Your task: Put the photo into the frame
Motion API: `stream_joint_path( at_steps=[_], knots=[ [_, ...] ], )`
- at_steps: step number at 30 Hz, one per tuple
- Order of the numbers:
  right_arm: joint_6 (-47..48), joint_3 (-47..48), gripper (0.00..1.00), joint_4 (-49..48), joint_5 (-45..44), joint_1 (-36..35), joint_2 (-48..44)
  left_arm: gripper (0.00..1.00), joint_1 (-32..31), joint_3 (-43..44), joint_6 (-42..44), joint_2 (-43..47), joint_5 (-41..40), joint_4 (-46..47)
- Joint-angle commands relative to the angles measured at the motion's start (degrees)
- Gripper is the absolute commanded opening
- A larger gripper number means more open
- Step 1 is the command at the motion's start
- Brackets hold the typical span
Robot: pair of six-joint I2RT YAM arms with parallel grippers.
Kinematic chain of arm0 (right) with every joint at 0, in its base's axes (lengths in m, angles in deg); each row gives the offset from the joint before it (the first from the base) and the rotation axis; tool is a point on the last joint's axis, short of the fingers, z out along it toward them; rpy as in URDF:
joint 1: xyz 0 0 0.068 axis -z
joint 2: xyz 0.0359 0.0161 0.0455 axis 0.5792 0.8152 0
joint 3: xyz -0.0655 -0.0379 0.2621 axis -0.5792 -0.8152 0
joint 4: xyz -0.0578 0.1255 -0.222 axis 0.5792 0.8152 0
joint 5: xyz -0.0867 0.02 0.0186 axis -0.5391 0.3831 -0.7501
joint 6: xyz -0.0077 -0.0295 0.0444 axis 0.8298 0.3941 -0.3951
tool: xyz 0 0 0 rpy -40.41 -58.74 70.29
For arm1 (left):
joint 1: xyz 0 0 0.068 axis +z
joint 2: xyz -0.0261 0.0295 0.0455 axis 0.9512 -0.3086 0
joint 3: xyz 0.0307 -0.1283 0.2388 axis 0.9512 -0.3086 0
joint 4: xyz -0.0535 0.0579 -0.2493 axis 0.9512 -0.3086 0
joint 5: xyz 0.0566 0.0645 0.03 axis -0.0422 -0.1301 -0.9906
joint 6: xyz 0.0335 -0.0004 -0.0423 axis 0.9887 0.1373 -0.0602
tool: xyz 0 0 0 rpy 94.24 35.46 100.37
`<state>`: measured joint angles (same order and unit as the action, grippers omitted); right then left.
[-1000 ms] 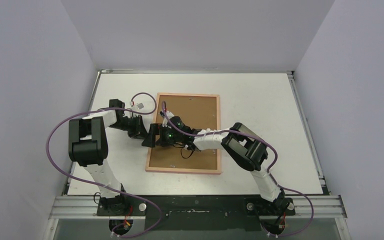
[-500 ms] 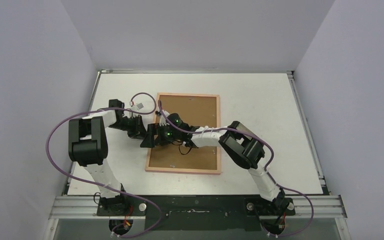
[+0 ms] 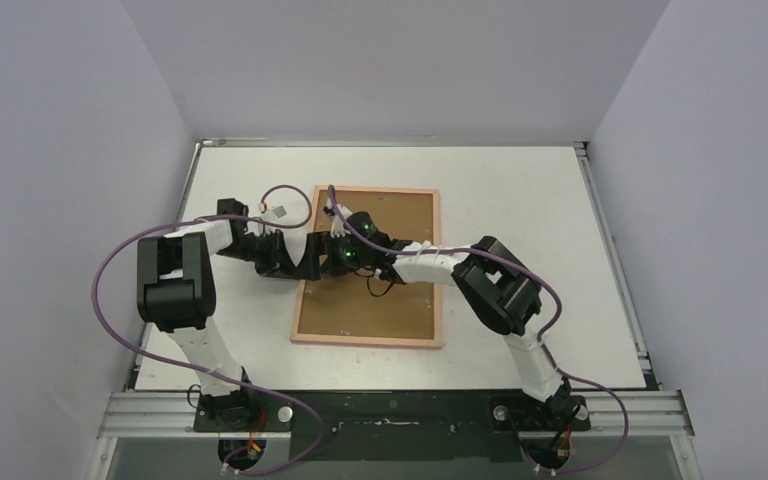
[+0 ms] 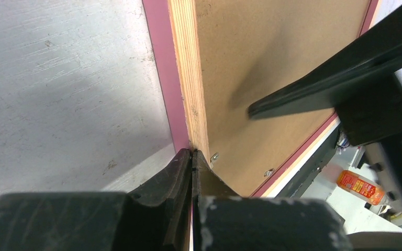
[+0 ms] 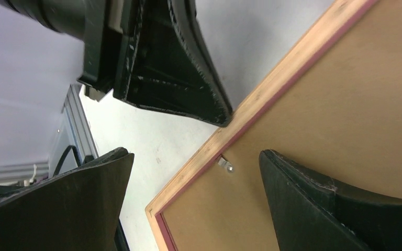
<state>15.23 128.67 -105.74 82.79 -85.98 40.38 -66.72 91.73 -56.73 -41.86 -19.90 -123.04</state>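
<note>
The pink frame (image 3: pixel 438 270) lies back side up on the table, with the brown backing board (image 3: pixel 400 310) set in it. The photo is not in view. My left gripper (image 3: pixel 300 265) is shut, its tips (image 4: pixel 192 154) touching the frame's left edge (image 4: pixel 188 78). My right gripper (image 3: pixel 322 252) is open and empty; in the right wrist view (image 5: pixel 194 155) it straddles that same edge (image 5: pixel 272 89), one finger over the table, one over the backing board (image 5: pixel 356 104). The left gripper's tip (image 5: pixel 224 119) shows there too.
Small metal tabs (image 4: pixel 214 156) (image 5: pixel 225 164) sit along the inside of the frame's rim. A purple cable with a white connector (image 3: pixel 282 211) is attached to my left arm. Grey walls close in three sides.
My right gripper has moved toward the far end along the frame's left edge. The left gripper has stayed still, close beside it. The frame has not moved.
</note>
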Motion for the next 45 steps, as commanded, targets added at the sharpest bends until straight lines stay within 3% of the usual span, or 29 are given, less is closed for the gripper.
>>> stream_joint_path(
  at_steps=[1,12,22,25,31,37,45],
  knots=[
    [0.99,-1.57,0.95,-1.18,-3.26,2.23,-8.36,0.0,0.41,-0.17,-0.02,0.76,3.15,0.87],
    [-6.21,-14.53,0.96,-8.88,-15.83,-7.68,-14.07,0.0,0.76,-1.4,-1.34,-0.42,4.29,2.78],
    [-2.68,-13.3,0.98,-5.16,-13.67,3.47,-20.73,0.01,1.52,-2.76,-3.2,2.11,7.37,3.83],
    [-1.26,-10.0,0.99,-3.48,-13.12,5.6,-19.1,0.2,2.82,0.77,-4.47,3.4,7.24,3.31],
    [-1.36,-3.42,0.98,-3.41,-11.31,9.32,-13.02,0.43,2.79,10.94,-12.92,0.17,5.85,8.67],
    [-3.33,1.81,0.97,-3.88,-10.81,10.54,-6.71,0.4,0.9,20.63,-16.05,-9.47,5.38,8.55],
    [-12.24,1.26,0.96,-9.36,-17.03,7.9,-2.03,0.26,-0.57,19.89,-19.8,-13.43,3.8,14.14]
  ],
)
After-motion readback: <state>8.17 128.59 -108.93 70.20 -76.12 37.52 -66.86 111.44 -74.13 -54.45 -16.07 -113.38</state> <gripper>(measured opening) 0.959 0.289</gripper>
